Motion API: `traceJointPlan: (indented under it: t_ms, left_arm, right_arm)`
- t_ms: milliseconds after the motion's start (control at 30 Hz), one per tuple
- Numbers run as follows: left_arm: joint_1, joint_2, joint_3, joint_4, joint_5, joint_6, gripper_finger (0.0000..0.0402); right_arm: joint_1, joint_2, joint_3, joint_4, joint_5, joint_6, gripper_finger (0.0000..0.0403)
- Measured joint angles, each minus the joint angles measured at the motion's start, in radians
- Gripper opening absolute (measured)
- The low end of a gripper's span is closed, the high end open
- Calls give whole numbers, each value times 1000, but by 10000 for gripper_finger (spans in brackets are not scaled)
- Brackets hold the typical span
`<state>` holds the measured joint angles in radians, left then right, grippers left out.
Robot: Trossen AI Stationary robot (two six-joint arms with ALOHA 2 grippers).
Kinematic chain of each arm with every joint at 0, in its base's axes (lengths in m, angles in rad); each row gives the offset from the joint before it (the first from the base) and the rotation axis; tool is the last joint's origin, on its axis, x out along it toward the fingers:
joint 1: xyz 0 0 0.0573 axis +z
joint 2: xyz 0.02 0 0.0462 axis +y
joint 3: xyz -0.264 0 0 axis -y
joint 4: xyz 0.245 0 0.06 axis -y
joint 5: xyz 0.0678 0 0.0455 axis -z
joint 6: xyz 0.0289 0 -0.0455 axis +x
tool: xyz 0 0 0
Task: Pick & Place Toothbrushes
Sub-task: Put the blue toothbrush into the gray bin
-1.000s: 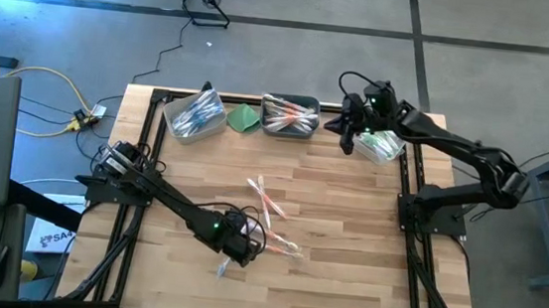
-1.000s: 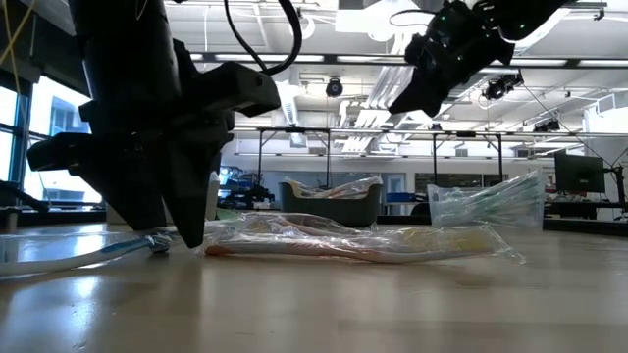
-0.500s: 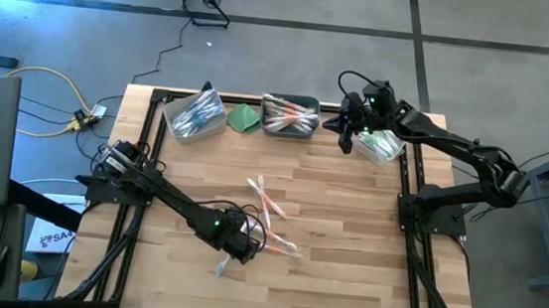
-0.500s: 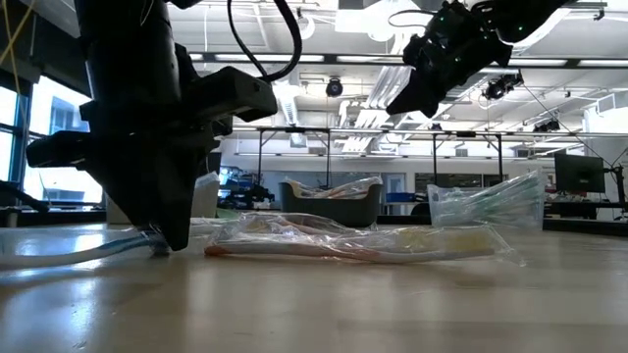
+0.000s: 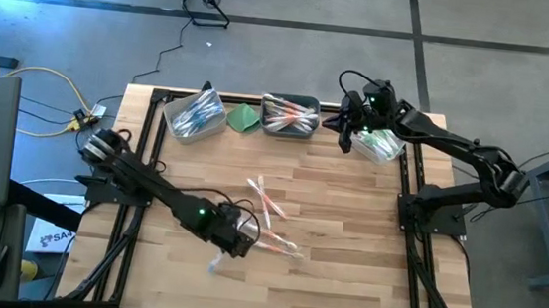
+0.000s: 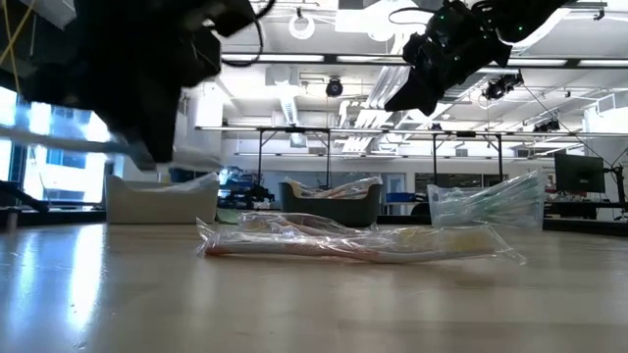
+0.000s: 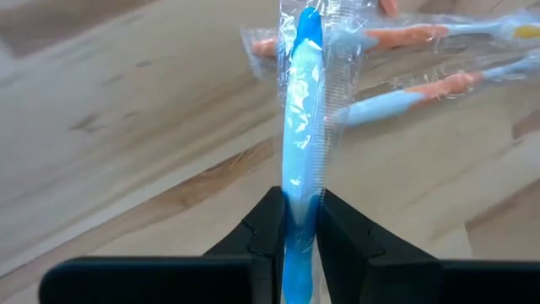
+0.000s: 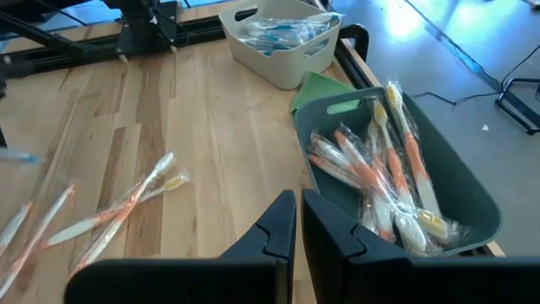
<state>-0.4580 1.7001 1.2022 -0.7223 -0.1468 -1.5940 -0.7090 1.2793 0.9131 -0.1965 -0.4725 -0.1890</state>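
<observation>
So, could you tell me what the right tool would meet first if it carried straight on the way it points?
Judging by its wrist view, the right tool points down at bare table beside the dark bin of orange toothbrushes; probably the wood first, though depth is unclear.

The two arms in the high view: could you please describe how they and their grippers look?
Both are dark, slim, jointed arms. The left arm and the right arm each show a small green light and loose black cables near the wrist. Each gripper, the left and the right, has two flat black fingers.
</observation>
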Motion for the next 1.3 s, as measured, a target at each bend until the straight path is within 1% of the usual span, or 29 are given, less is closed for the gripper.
traceJointPlan:
  t_ms: [100,233,333,467,633,800,933,1133,1233,1300]
  left_arm:
    - [3,-51,0,-61,-8,0,48]
    - [25,-121,0,-142,-46,15,48]
    - [56,-173,0,-191,-75,87,47]
    - [123,-243,1,-249,-118,209,47]
    - [239,-325,0,-310,-160,375,47]
    - [378,-397,1,-367,-168,552,47]
    - [493,-445,1,-412,-208,707,47]
    - [673,-496,0,-446,-335,966,47]
    - [756,-505,1,-437,-406,1082,47]
    - [821,-506,1,-421,-445,1157,47]
  right_arm:
    - [0,0,0,-1,-1,0,14]
    - [0,0,0,0,-1,0,14]
    - [0,0,0,0,-2,0,14]
    - [0,0,0,-1,-2,2,14]
    - [0,-1,0,-2,-3,5,14]
    - [0,-1,0,2,-2,6,14]
    - [0,-1,0,13,1,9,14]
    - [0,-1,0,34,2,25,14]
    - [0,-1,0,56,3,53,14]
    - [0,-1,0,73,25,63,14]
